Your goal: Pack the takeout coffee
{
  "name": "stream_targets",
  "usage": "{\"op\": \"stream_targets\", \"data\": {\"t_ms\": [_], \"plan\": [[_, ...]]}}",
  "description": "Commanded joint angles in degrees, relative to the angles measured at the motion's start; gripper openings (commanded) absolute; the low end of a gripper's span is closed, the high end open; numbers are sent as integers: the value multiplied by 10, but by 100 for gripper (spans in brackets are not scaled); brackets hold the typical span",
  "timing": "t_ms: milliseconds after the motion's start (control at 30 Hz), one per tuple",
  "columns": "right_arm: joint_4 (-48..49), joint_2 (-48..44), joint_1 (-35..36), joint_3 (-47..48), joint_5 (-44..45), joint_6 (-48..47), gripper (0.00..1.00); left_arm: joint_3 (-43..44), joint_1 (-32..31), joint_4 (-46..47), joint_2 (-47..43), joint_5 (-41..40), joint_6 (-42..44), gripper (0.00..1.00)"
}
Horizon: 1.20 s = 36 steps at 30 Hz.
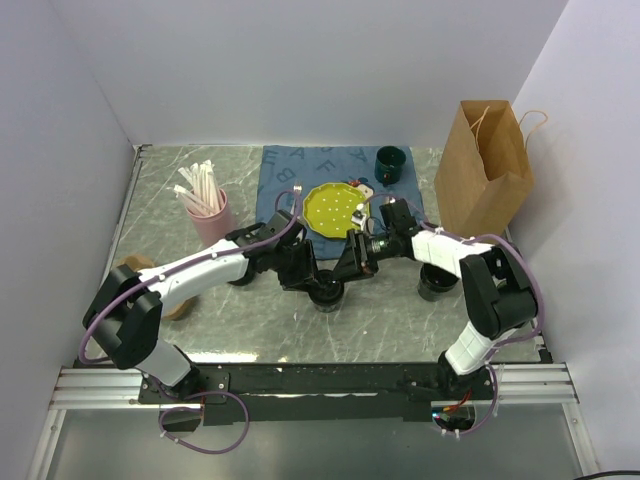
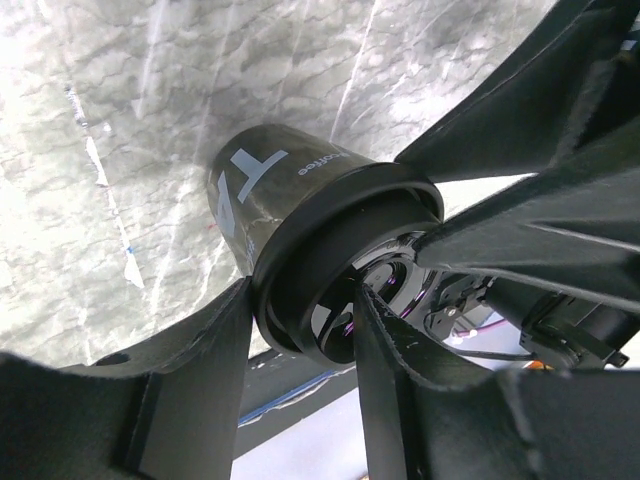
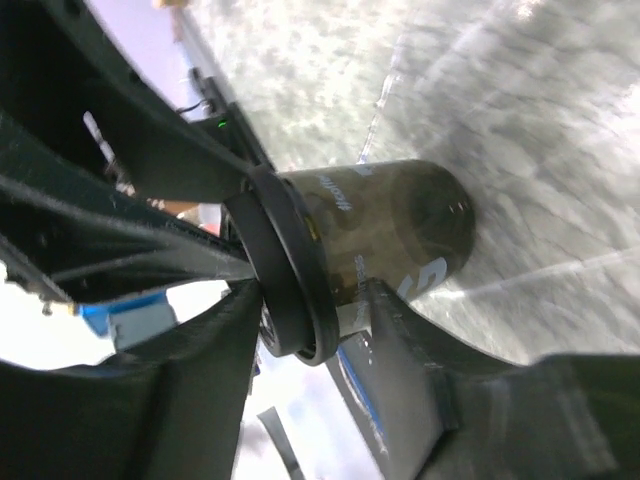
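- The coffee cup (image 1: pixel 327 293) is standing upright near the middle of the worktop (image 1: pixel 400 325), just in front of the blue cloth (image 1: pixel 290 170), and its black lid (image 2: pixel 340 255) is sitting on top.
- Your left gripper (image 2: pixel 303 320) is pinching the cup at the lid, with one finger pressing against each side of the rim.
- Your right gripper (image 3: pixel 312 297) is reaching in from the opposite side with its fingers partly spread. They are on opposite sides of the lid's rim. You cannot tell from these views whether it is actually squeezing.
- The yellow plate (image 1: pixel 335 208) is lying on the cloth, just behind the two grippers.
- The green mug (image 1: pixel 390 163) is standing at the cloth's far right corner.
- The paper bag (image 1: pixel 483 170) is standing upright and open at the far right, well apart from the cup.
- The pink cup (image 1: pixel 212 222) holding white straws (image 1: pixel 197 188) is standing just left of the cloth.
- A dark round thing (image 1: pixel 437 283) is sitting beside your right arm (image 1: pixel 470 270), partly hidden by it.
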Motion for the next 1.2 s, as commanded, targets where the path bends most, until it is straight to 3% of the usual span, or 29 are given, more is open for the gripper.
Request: {"op": "stream_targets", "data": {"t_ms": [0,133,333,533,867,1167], "plan": [[-131,-50,7,82,80,-18,58,-38,-10,-76,45,-73,-4,47],[-165,-66,1,106,108,-24,56,-35,-10,-77,50,-78,1,47],[-199,-64,-15,109,129,-66,46,-21,-10,-89,54,-88,10,47],[-219,-44,-18,111,131,-96,45,-15,-10,-96,58,-92,14,47],[-194,-30,-17,76,106,-103,43,1,-11,-102,72,-92,20,47],[-138,-16,-17,39,110,-72,30,-2,-11,-105,78,-90,23,47]]}}
